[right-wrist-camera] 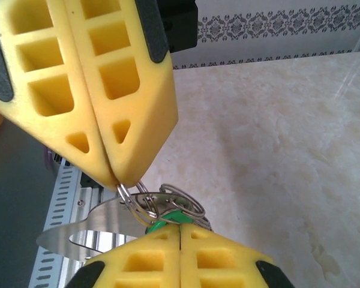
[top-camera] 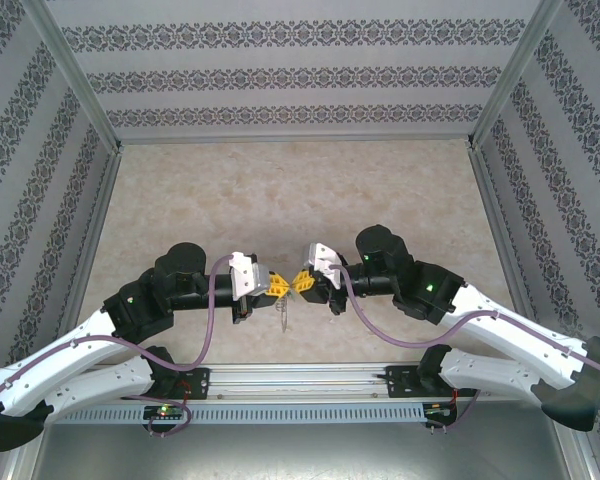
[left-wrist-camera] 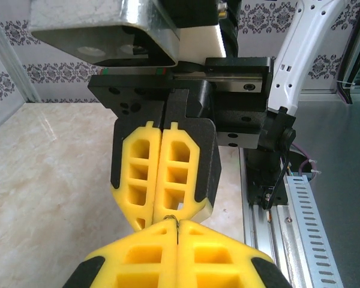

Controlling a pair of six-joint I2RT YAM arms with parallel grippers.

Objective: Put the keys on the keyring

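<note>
The right gripper [right-wrist-camera: 180,233] is pressed together on the green head of the key [right-wrist-camera: 165,221]. Directly opposite, tip to tip, the left gripper [right-wrist-camera: 117,179] pinches a wire loop of the keyring [right-wrist-camera: 143,203]. The loops lie against the key head between both tips, equally near either arm, so threading looks like a short slide along that shared line.

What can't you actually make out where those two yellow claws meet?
- Right wrist view: the key's green head is mostly buried in the right gripper; whether it's threaded onto the keyring is unclear.
- Left wrist view: the left gripper's and right gripper's closed fingertips hide both.
- Top view: both too small to tell apart.
</note>
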